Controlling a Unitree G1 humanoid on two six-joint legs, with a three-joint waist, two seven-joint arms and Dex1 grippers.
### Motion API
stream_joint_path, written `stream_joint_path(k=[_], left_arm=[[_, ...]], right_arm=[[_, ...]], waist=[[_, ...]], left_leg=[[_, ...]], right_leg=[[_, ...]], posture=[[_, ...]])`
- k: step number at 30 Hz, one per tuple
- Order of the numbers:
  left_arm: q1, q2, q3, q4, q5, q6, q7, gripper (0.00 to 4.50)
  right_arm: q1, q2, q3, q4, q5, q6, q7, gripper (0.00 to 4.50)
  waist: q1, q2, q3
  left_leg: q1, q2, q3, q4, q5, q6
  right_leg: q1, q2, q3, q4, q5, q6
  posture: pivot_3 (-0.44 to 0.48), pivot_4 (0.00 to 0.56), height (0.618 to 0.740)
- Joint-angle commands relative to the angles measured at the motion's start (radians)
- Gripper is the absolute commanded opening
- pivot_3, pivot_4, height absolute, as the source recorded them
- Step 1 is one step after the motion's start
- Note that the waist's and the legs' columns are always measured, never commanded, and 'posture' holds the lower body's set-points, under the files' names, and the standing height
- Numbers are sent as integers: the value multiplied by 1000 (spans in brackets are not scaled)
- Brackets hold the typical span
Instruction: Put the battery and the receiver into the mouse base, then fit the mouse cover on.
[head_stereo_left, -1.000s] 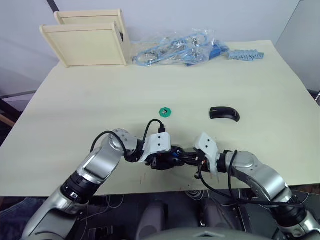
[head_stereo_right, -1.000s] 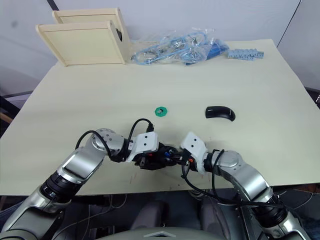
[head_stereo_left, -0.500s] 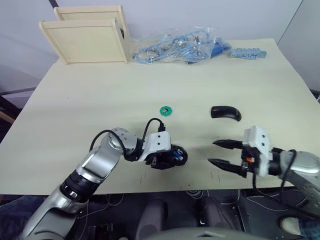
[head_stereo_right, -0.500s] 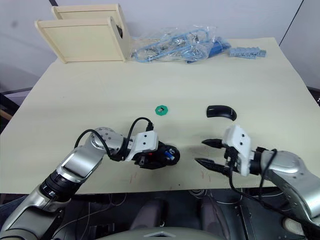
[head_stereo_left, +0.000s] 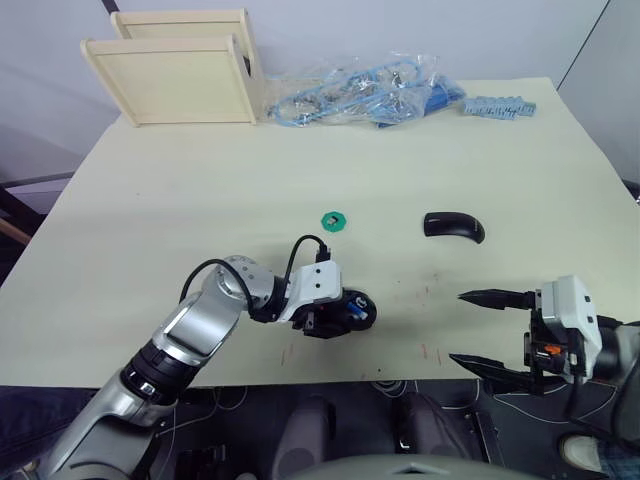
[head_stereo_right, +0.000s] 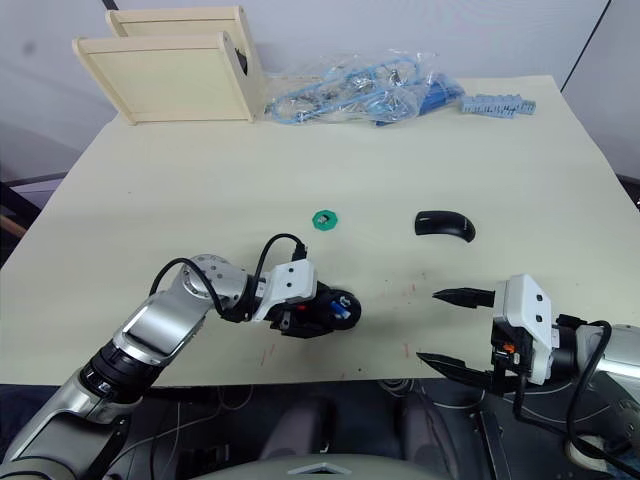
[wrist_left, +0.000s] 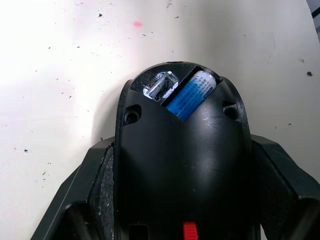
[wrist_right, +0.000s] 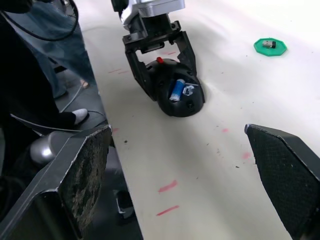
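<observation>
L gripper (head_stereo_left: 335, 318): clamped on mouse base (head_stereo_left: 345, 312), near table edge.
Battery (wrist_left: 191, 92): seated in base's bay.
R gripper (head_stereo_left: 490, 329): fingers spread wide, empty, near-right, well apart from base.
Mouse cover (head_stereo_left: 453, 226): mid-right, unobstructed.
Green disc (head_stereo_left: 332, 221): far of base, small part on it.
Far edge: wooden boxes (head_stereo_left: 175, 78), bagged cables (head_stereo_left: 360, 90).

Bare table (head_stereo_left: 400, 320) lies between the mouse base (head_stereo_left: 345, 312) and right gripper (head_stereo_left: 484, 330).
</observation>
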Motion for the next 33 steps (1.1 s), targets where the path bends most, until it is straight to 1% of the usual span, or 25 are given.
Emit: stream_joint_path(k=[1,9,12,14,15,17,22,26,30,33], left_arm=[[1,-1,0,-30,-2,22,13,2948],[-3,1,5,-12,-7,18,11,2948],[2,-7,18,-7,-27,21,9,2948],[4,-12,34,-11,-41,18,14,3995],[7,-12,46,-17,-50,12,17,4378],[16,-2,67,-31,-68,12,15,4447],[110,67,195,-92,-163,25,-2,4447],[235,116,358,-132,-266,-11,-25,4447],[318,132,460,-137,-318,-27,-16,4447],[406,127,582,-139,-380,-44,-19,4447]], right_arm=[[16,-9,-35,-2,6,-43,16,4472],[-8,-12,-16,30,-6,-62,7,4472],[-16,-11,-11,37,-8,-64,6,4472],[-17,-11,-10,41,-10,-67,7,4500],[-16,-11,-9,42,-10,-68,7,4500],[-16,-11,-9,42,-10,-70,7,4500],[5,-10,-20,45,-10,-84,16,4500],[14,-6,-34,49,-2,-90,15,4500],[23,0,-41,53,2,-98,11,4500],[24,23,-49,70,-3,-111,-17,4500]], waist=[[1,0,0],[1,-1,0],[1,0,1],[2,-1,1],[2,-1,1],[1,-1,1],[-1,1,5],[2,1,7],[3,1,8],[3,1,8]], left_leg=[[0,0,0,0,0,0],[0,0,0,0,0,0],[0,0,0,0,0,0],[0,0,0,0,0,0],[0,0,0,0,0,0],[0,0,0,0,0,0],[0,1,0,0,0,0],[0,1,-1,0,0,0],[0,1,-1,0,0,0],[0,1,0,0,0,0]], right_leg=[[0,0,0,0,0,0],[0,0,0,0,0,0],[0,0,0,0,0,0],[0,0,0,0,0,0],[0,0,0,0,0,0],[0,0,0,0,0,0],[0,0,0,0,0,0],[0,-1,0,0,0,0],[0,-1,0,0,0,0],[0,-1,0,-1,0,0]], posture=[[0,150,740],[0,150,740],[0,150,740],[0,150,740],[0,150,740],[0,150,740],[0,150,740],[0,150,740],[0,150,740],[0,150,740]])
